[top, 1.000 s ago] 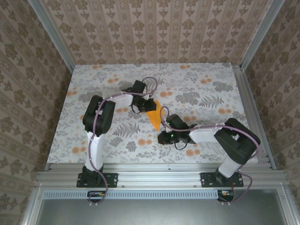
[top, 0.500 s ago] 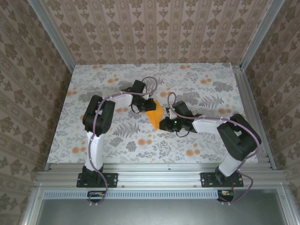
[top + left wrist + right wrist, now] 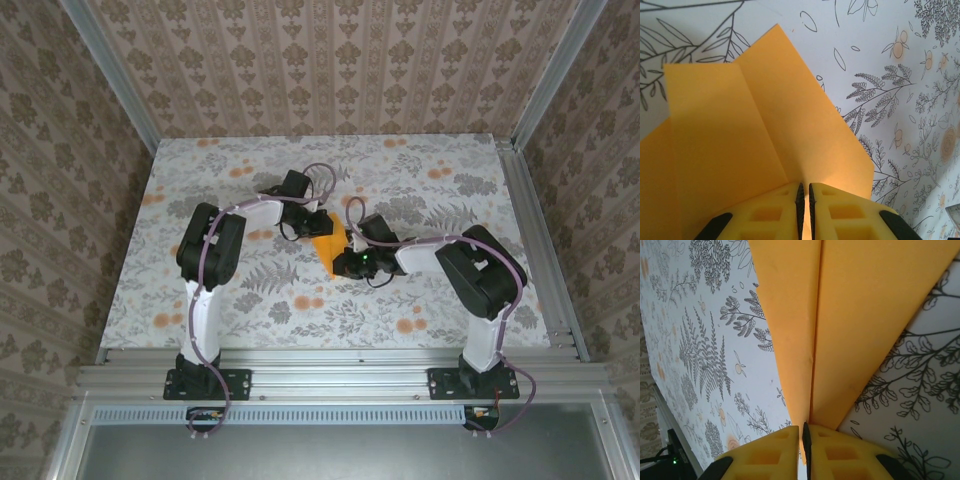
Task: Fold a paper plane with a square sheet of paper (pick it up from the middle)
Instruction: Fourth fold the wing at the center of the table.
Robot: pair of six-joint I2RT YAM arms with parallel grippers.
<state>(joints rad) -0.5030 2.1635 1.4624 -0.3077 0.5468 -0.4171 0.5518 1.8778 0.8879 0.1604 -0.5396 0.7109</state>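
The square sheet of paper (image 3: 326, 247) is bright orange and creased into a smaller folded shape near the middle of the table. My left gripper (image 3: 317, 226) holds its far edge. In the left wrist view the yellow fingers (image 3: 765, 215) are pressed together on the paper (image 3: 765, 130), which spreads out ahead with a crease line. My right gripper (image 3: 346, 262) presses on the near end. In the right wrist view the paper (image 3: 855, 315) runs away as two folded layers along a centre crease, and its narrow end lies under that gripper's shut fingertips.
The table (image 3: 440, 290) is covered with a cloth printed with grey leaves and small orange flowers. Aluminium rails (image 3: 540, 250) frame its sides, and patterned walls stand behind. Both forearms cross the centre, close to each other.
My right arm slid across the table onto the paper's pointed near end. The left gripper kept its hold and stayed still.
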